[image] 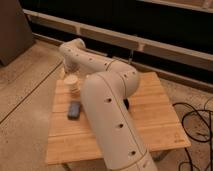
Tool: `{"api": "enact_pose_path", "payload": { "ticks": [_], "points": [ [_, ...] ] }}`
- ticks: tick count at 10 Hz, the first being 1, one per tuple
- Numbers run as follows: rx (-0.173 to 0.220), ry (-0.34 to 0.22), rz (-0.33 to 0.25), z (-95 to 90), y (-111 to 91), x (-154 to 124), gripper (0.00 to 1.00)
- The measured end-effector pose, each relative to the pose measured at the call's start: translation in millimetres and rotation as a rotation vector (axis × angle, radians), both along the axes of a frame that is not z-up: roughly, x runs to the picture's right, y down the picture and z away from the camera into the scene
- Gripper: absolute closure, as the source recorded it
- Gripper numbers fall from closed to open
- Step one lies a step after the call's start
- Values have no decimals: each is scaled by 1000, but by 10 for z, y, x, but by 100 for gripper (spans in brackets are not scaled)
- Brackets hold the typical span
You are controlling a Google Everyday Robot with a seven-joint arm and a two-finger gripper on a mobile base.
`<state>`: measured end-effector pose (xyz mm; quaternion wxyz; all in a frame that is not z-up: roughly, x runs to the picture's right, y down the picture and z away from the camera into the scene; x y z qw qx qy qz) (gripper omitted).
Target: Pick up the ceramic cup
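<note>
The ceramic cup [71,83] is small, cream-beige and upright near the far left corner of the wooden table [150,117]. My white arm fills the middle of the camera view, arches over the table and comes down at the far left. My gripper [68,71] is right above and behind the cup, at its rim. I cannot tell whether it touches the cup.
A flat blue-grey object [75,110] lies in front of the cup. A dark sliver of the black bowl [126,104] shows behind my arm. Black cables [197,125] lie on the floor to the right. A wall with rails runs behind the table.
</note>
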<state>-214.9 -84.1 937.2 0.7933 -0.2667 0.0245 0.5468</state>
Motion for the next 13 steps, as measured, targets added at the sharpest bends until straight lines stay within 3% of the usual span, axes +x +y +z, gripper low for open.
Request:
{"api": "enact_pose_path", "payload": {
  "ticks": [4, 8, 9, 10, 11, 13],
  "points": [
    [-38, 42, 14, 152, 19, 137, 35],
    [-120, 77, 36, 299, 174, 247, 35],
    [-150, 69, 39, 330, 246, 221, 40],
    [-188, 17, 40, 349, 330, 107, 53],
    [-199, -20, 41, 357, 342, 29, 63],
    [-185, -87, 52, 361, 246, -59, 86]
  ]
}}
